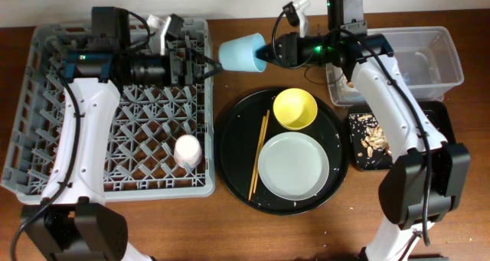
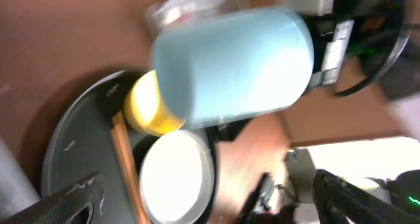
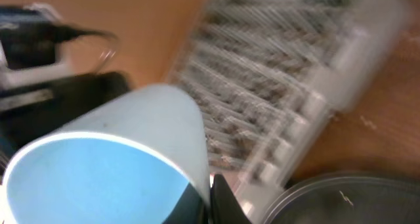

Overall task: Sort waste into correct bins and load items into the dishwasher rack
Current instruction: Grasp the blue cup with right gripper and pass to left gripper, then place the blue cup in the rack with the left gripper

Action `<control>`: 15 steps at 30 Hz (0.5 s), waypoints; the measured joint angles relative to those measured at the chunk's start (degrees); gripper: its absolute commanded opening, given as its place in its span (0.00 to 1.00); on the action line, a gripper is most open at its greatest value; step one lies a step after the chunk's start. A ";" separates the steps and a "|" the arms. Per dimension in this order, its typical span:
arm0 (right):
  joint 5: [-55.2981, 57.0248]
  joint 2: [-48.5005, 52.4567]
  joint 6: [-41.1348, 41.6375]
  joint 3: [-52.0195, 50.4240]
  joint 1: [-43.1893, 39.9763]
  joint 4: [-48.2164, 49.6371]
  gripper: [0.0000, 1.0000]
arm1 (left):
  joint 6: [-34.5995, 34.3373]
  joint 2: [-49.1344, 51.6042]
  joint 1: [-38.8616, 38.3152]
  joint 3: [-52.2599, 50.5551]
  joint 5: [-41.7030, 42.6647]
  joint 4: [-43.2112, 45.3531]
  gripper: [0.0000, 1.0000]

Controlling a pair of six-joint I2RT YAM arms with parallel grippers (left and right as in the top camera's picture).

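Observation:
My right gripper (image 1: 264,54) is shut on the rim of the light blue cup (image 1: 240,53) and holds it on its side in the air between the grey dishwasher rack (image 1: 46,150) and the round black tray. In the right wrist view the fingers (image 3: 216,198) pinch the cup wall (image 3: 105,178). My left gripper (image 1: 207,66) is open and empty at the rack's far right corner, facing the cup (image 2: 236,60). The pink cup (image 1: 187,150) lies in the rack. The yellow bowl (image 1: 295,108), white plate (image 1: 293,166) and chopsticks (image 1: 259,155) sit on the round tray.
The large round black tray (image 1: 233,131) lies beside the rack. The clear tub (image 1: 448,58) stands at the far right. The shallow black tray (image 1: 358,163) in front of it holds beige food scraps (image 1: 375,135). Small crumbs dot the round tray.

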 measured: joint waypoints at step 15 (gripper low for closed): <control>-14.40 0.02 8.63 -0.04 7.15 19.89 0.04 | 2.78 0.00 0.98 -0.07 24.30 8.68 0.72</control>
